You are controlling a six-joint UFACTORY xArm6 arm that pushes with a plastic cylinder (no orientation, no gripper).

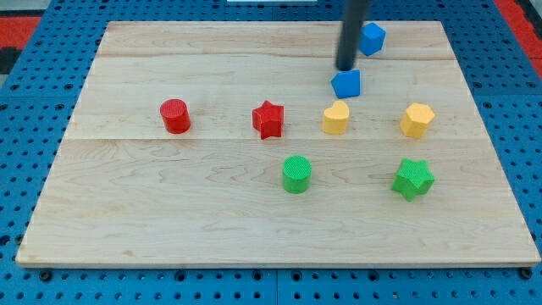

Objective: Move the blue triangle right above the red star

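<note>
1. Blue triangle [346,83] found on the far half of the worktop [169,212], to the right of the red star [268,119] and a little farther off; currently just beyond the yellow block [335,118] on the star's right.
2. Tip [345,68] set down touching or almost touching the triangle's far edge; exact contact not clear. No jaws on this rig, only the rod, so nothing to open, close or grip.
3. Target judged as the bare spot just beyond the red star, leftward from the triangle along the same far band.
4. Best done by bringing the tip round to the triangle's right side, then pushing steadily left. A push from the present far side would likely drive the triangle nearer, into the yellow block.
5. Push line kept through the block's middle; an off-centre shove on a triangle probably spins it and lets it slip off the rod.
6. Second blue block [373,38], far right near the board's edge, left untouched when rounding the triangle.
7. Slowing advised as the triangle nears the star, stopping short of contact so the star stays put.
8. Red cylinder [175,115], green cylinder [296,174], green star [413,178] and the right-hand yellow block [417,119] well clear of the path.
</note>
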